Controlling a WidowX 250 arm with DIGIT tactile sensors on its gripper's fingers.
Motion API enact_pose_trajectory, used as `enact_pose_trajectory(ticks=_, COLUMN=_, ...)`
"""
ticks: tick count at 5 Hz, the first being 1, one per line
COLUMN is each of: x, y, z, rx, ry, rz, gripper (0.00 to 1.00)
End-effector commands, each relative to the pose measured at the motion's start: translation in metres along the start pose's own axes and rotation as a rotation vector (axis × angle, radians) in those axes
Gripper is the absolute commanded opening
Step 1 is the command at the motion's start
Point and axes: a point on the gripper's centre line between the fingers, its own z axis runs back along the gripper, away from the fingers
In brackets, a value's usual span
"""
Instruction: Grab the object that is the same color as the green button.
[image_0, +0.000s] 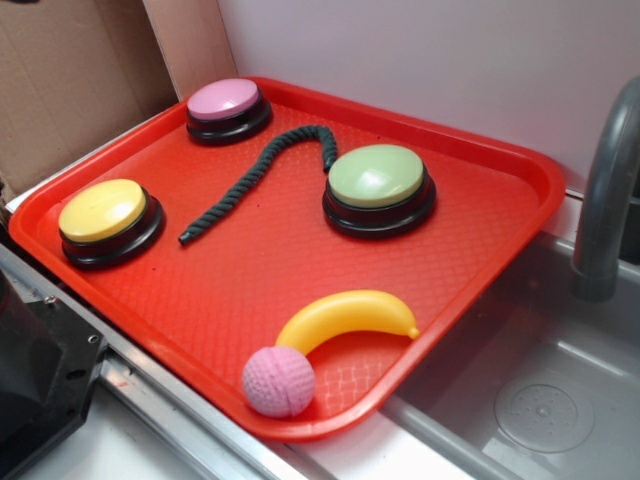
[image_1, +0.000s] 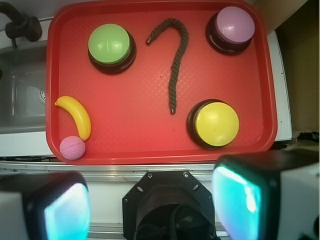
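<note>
Rope (image_0: 262, 178), dark green, matches the green button (image_0: 378, 178) and lies untouched on the red tray (image_0: 480, 260) in the exterior view, hooked end just beside that button. My claw isn't in this shot, so nothing is grabbed yet; the whole pick is left. Tray also holds yellow button (image_0: 104, 212), pink button (image_0: 226, 100), banana (image_0: 345, 316) and pink ball (image_0: 279, 381).

Wrist view: claw (image_1: 150, 200) spread open and empty (pads glowing cyan), high above. Rope (image_1: 175, 65) sits ahead of it, near centre, well apart from the fingers (image_1: 237, 195).
</note>
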Motion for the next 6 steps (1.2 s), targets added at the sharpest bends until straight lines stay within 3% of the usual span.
enact_pose_trajectory(ticks=1, x=0.000, y=0.000, z=0.000, rx=0.000, ry=0.000, rz=0.000, gripper=1.00)
enact_pose_trajectory(ticks=2, x=0.019, y=0.006, z=-0.017, rx=-0.021, ry=0.024, rz=0.021, gripper=1.00)
enact_pose_trajectory(ticks=3, x=0.041, y=0.012, z=-0.041, rx=-0.025, ry=-0.049, rz=0.090, gripper=1.00)
enact_pose_trajectory(ticks=5, x=0.087, y=0.023, z=-0.111, rx=0.034, ry=-0.043, rz=0.224, gripper=1.00)
enact_pose_trajectory(ticks=6, x=0.096, y=0.036, z=-0.144, rx=0.082, ry=-0.047, rz=0.301, gripper=1.00)
